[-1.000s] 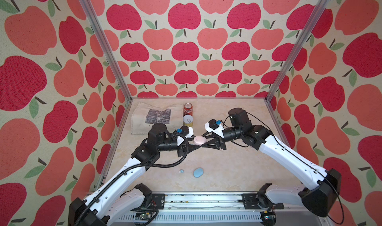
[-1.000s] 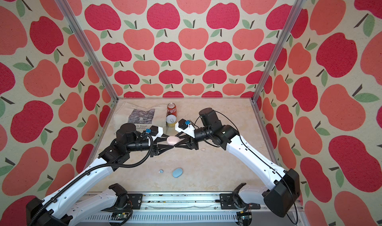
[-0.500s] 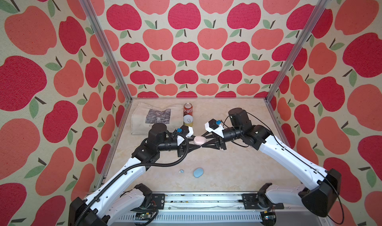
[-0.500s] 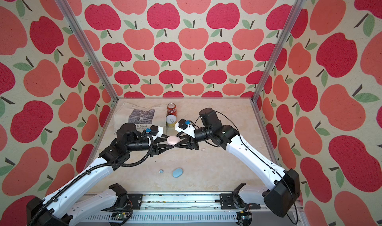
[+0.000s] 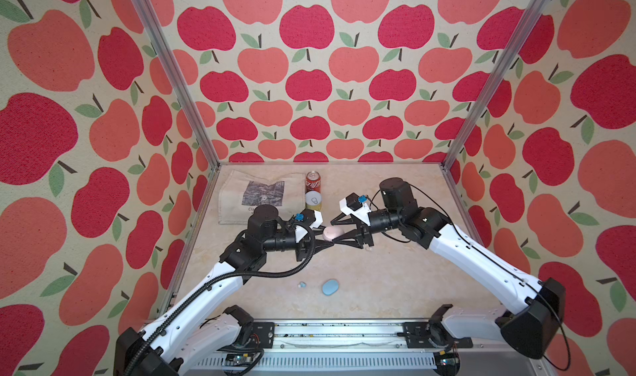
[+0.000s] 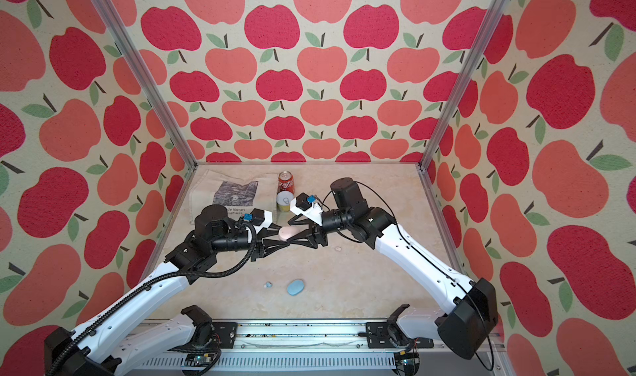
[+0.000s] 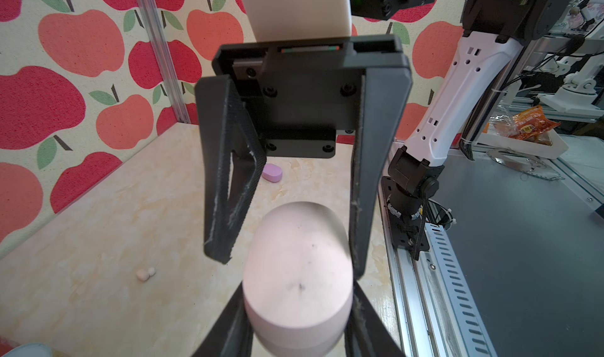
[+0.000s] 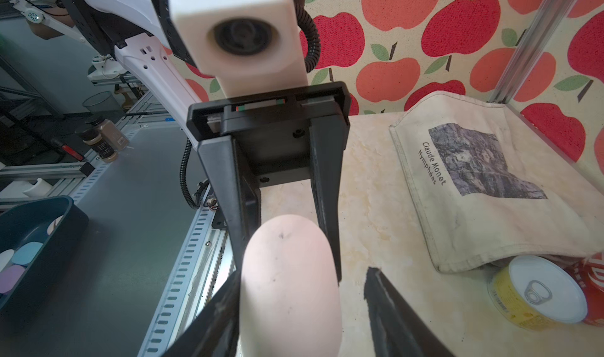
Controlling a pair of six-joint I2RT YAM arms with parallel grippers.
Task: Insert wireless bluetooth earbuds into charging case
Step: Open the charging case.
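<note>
A pink oval charging case [image 5: 333,233] [image 6: 288,233] hangs above the middle of the table between both grippers. My left gripper [image 5: 325,236] [image 7: 299,290] is shut on one end of the case [image 7: 299,273]. My right gripper [image 5: 334,231] [image 8: 302,280] is open around the other end of the case [image 8: 289,283]. One finger lies against the case and the other finger [image 8: 376,283] stands clear of it. Two tiny pale pink earbuds [image 7: 145,273] [image 5: 370,249] lie on the table under the right arm. A light blue earbud [image 5: 302,284] [image 6: 268,284] lies beside a blue case [image 5: 330,286] [image 6: 295,286] near the front.
A cloth bag [image 5: 261,195] lies at the back left, with a red can [image 5: 313,182] and a yellow tin [image 5: 314,200] beside it. A purple-pink case [image 7: 272,172] rests on the table. A dark tray [image 8: 32,241] of cases stands off the table.
My right gripper's jaws have spread apart, so one finger has come off the pink case. The left gripper keeps its hold and neither arm has shifted much.
</note>
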